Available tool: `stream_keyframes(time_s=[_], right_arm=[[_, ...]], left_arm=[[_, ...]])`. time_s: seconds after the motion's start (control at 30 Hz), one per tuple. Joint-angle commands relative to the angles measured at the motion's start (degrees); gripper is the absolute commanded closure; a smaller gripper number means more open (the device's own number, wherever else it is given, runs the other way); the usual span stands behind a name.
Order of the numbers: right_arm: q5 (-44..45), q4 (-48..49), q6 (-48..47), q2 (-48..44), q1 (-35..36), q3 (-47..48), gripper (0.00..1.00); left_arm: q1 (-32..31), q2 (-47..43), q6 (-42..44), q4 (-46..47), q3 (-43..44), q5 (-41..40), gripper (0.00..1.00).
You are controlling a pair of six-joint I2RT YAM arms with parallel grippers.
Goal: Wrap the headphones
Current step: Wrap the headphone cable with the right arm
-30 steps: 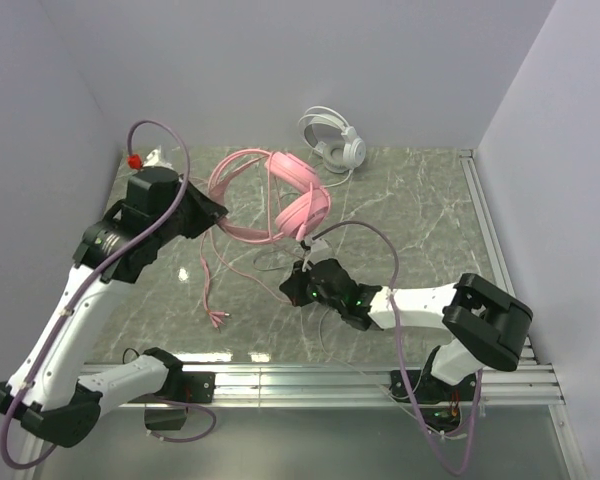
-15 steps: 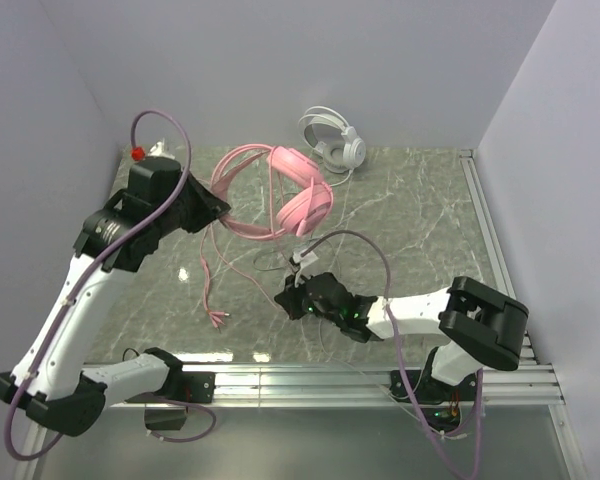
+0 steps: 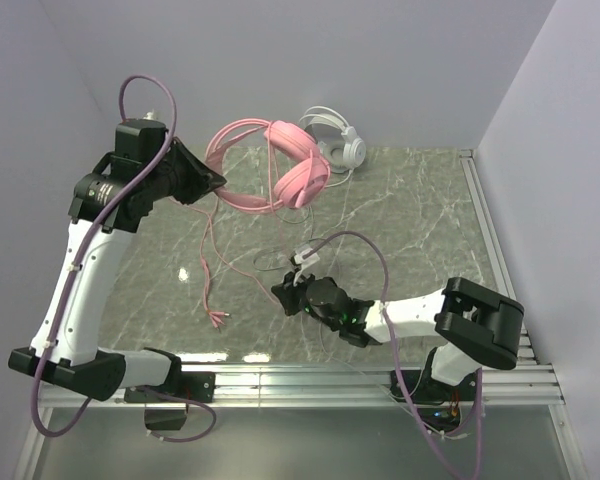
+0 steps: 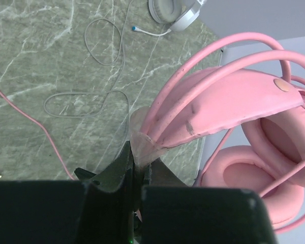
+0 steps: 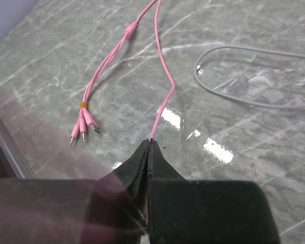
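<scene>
The left fingers are pressed together on one end of the headband of the pink headset, holding it up clear of the desk near the far left corner. The band arches up and to the right, and the two padded earcups hang at its lower right. Right at the pinch a pale, translucent scrap sits around the band end; the wrist view is too close to say what it is. From the headset the pink cable drops to the desk and runs toward the near edge. It splits into thinner strands that end in a small bundle of plugs lying flat on the marble-patterned surface. The right fingers are low over the middle of the desk, closed tight, with one strand of that pink cable nipped between their tips. The plugs lie to their left, near but apart. The white headset stands at the back wall, behind and just right of the raised pink one, not touching it. Its thin grey cable lies in loose loops on the desk between the two arms.
</scene>
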Motion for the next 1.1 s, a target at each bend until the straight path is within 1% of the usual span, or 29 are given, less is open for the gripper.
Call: stream_keyframes(time_s=[0.0, 0.1, 0.23, 0.37, 0.6, 0.83, 1.07], right_arm=[[3.0, -1.7, -0.3, 0.2, 0.3, -4.0, 1.0], [4.3, 3.0, 0.2, -3.0, 0.5, -7.2, 1.0], [5.3, 5.5, -1.7, -5.6, 1.3, -8.9, 1.0], [6.2, 5.6, -4.7, -5.3, 4.2, -8.2, 1.0], [6.0, 7.1, -9.9, -0.9, 9.0, -5.5, 1.0], [6.7, 5.5, -10.8, 2.8, 10.5, -2.9, 1.0], [7.4, 5.5, -11.7, 6.1, 11.1, -1.9, 1.0]], left_arm=[[1.9, -3.1, -8.3, 11.2, 4.4, 6.3, 1.0], [2.7, -5.1, -9.4, 13.3, 0.4, 6.3, 0.99], [3.4, -6.0, -10.4, 14.8, -2.0, 7.2, 0.99], [3.9, -4.3, -10.4, 13.4, 0.1, 7.6, 1.0], [4.8, -1.2, -10.9, 12.6, 4.5, 8.2, 1.0], [5.9, 1.7, -11.4, 12.2, 7.8, 10.0, 1.0], [6.6, 1.9, -12.2, 12.6, 9.2, 11.5, 1.0]])
